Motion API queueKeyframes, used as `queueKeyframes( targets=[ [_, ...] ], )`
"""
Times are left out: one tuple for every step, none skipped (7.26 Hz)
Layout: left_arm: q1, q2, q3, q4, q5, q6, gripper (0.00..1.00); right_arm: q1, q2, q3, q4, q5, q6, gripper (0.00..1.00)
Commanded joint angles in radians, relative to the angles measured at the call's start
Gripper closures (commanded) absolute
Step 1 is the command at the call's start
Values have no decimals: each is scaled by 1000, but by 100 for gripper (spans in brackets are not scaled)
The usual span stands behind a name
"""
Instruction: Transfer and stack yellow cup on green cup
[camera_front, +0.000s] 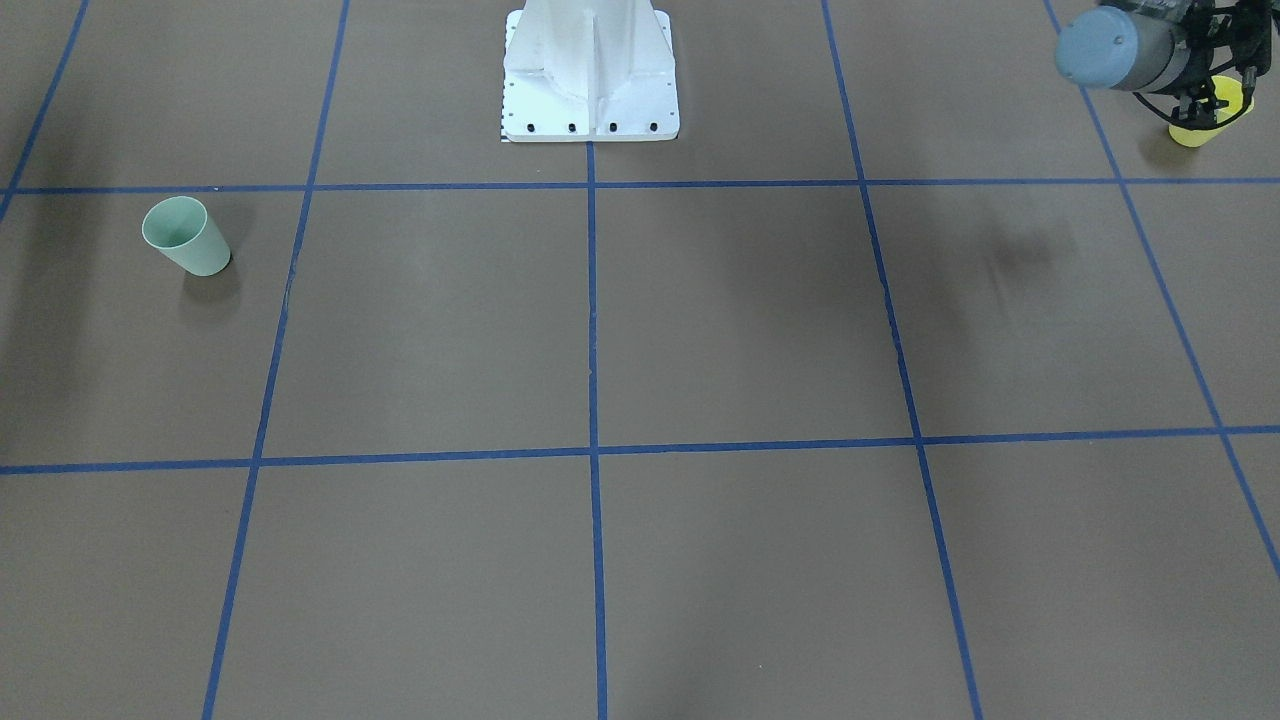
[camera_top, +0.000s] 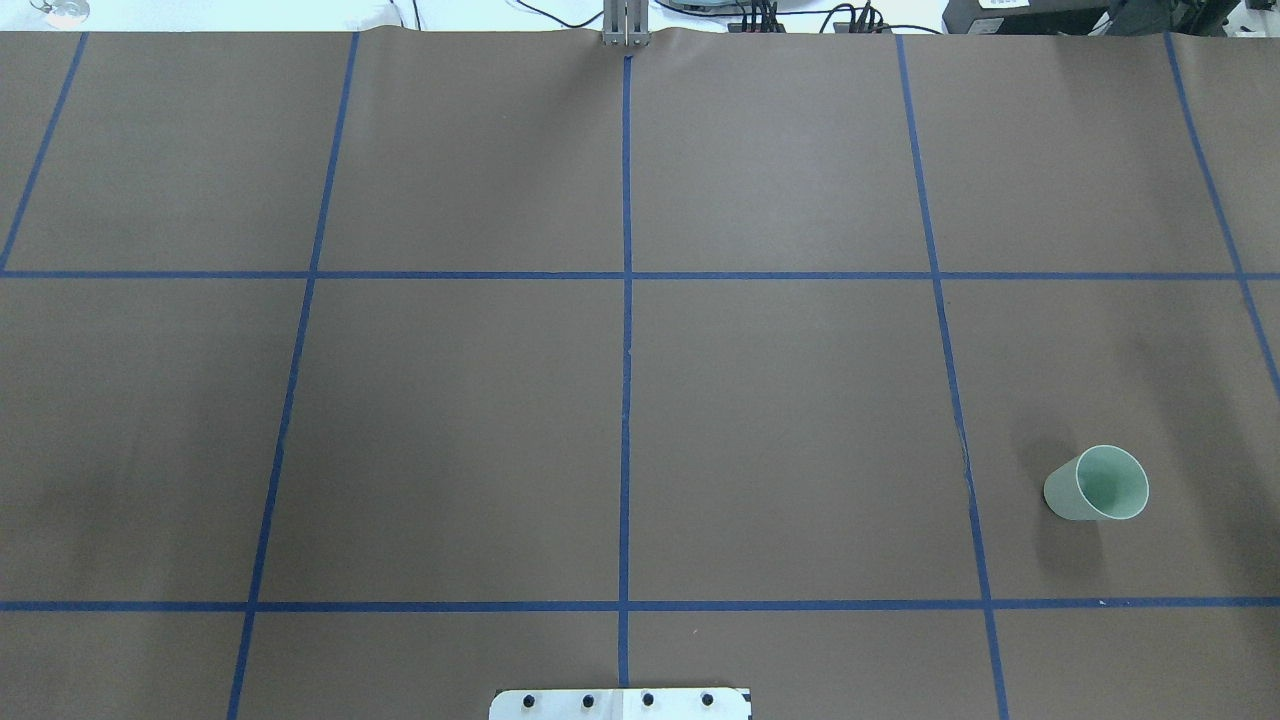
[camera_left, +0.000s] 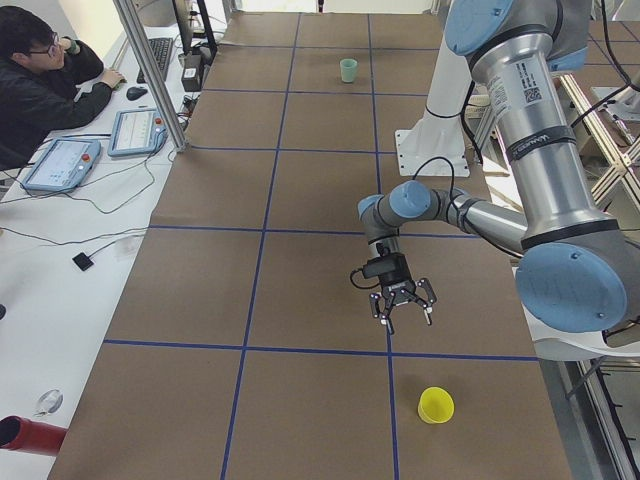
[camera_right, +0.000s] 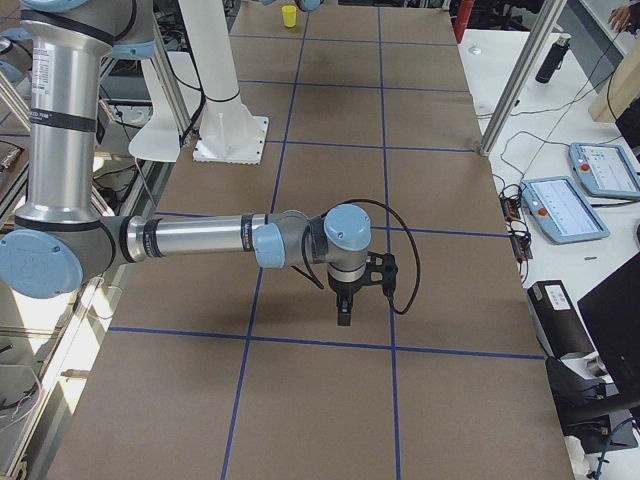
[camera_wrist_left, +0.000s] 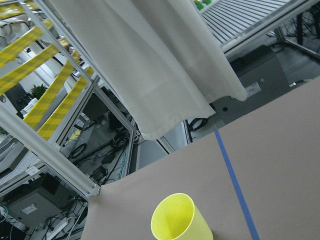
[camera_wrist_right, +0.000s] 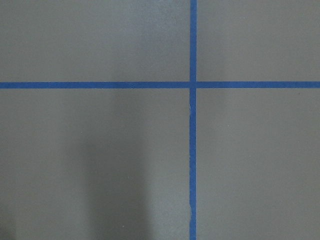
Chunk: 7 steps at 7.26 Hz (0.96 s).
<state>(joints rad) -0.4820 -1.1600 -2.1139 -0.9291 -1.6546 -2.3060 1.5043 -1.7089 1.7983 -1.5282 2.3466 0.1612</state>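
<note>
The yellow cup (camera_left: 436, 405) stands upright near the table's left end, close to the robot's side; it also shows in the front view (camera_front: 1196, 130) and the left wrist view (camera_wrist_left: 180, 220). My left gripper (camera_left: 402, 312) hangs above the table with its fingers spread, empty, short of the yellow cup and apart from it; in the front view (camera_front: 1213, 98) it overlaps the cup. The green cup (camera_top: 1097, 484) stands upright on the right side, alone (camera_front: 187, 236). My right gripper (camera_right: 345, 315) points down over bare table; it is open.
The white robot base (camera_front: 590, 75) stands at the middle of the robot's edge. Blue tape lines (camera_top: 626, 330) divide the brown table into squares. An operator (camera_left: 40, 80) sits at a side desk with tablets (camera_left: 135, 130), off the table.
</note>
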Motion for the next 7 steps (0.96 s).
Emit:
queueKeyframes(
  targets=[
    [109, -27, 203, -152, -46, -217, 0, -3, 0, 1, -1, 2, 4, 0],
    [153, -67, 280, -161, -85, -275, 0, -1, 0, 0, -1, 2, 6, 0],
    [175, -101, 355, -163, -109, -335, 0, -1, 0, 0, -1, 2, 6, 0],
    [189, -101, 373, -163, -123, -369, 0, -3, 2, 0, -1, 2, 6, 0],
    [191, -101, 411, -166, -129, -371, 0, -3, 3, 0, -1, 2, 5, 0],
    [191, -98, 438, -169, -128, -371, 0, -3, 3, 0, -1, 2, 6, 0],
    [191, -93, 452, -171, -128, -371, 0, -3, 3, 0, -3, 2, 6, 0]
  ],
)
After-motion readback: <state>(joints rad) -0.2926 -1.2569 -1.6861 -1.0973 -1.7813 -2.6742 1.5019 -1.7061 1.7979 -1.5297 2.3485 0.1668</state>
